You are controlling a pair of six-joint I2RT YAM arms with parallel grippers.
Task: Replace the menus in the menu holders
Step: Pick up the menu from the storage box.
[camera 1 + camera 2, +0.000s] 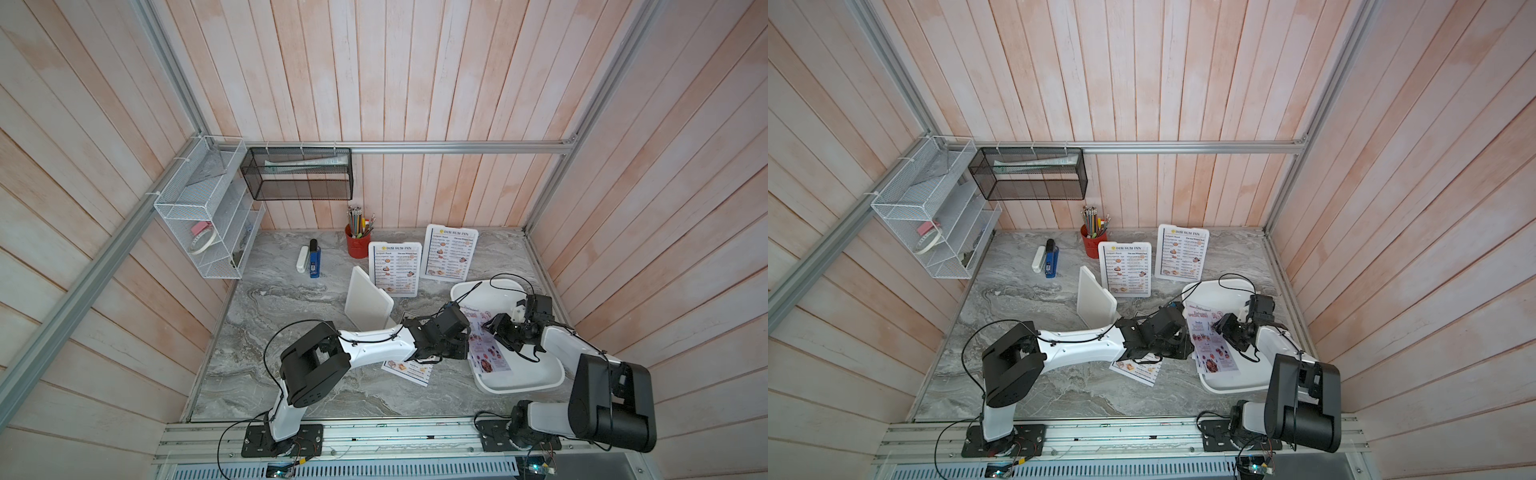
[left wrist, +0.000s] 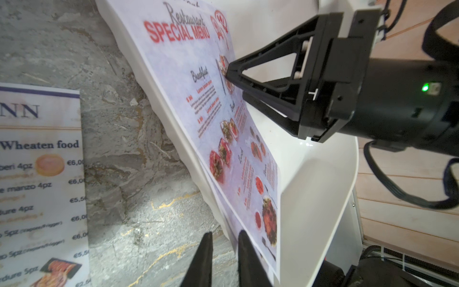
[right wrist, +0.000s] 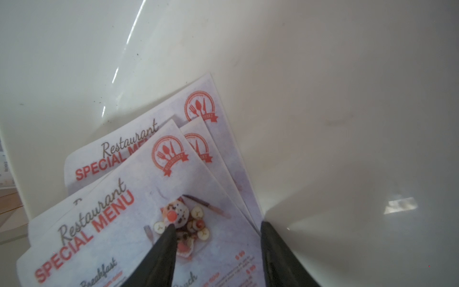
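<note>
R arm's black elbow is seen closest, above the table's near right corner. R gripper is spread well open over the white tray. One fingertip is pressed on the top lilac sheet's food photo and the other is set on bare tray floor just beside the sheets' edge; nothing is clamped. L gripper is positioned at the tray's rim on the mid-table side, fingers only a narrow gap apart, next to the overhanging sheet corner. No paper is caught in that gap.

Menus: 3 lilac sheets are fanned in the tray by the table's right edge. Each is headed "Restaurant" in grey script w/ red "SPECIAL MENU" and a round red cutlery badge. 3 white "DIM SUM INN" sheets are counted: 1 in a holder, 1 in a second holder, both upright toward the far edge. The last one is laid flat mid-table under the L arm.

Holders: 3 total, white, rounded corners. The third holder is turned so only plain white is shown, just beside the filled pair. Tray: 1.
</note>
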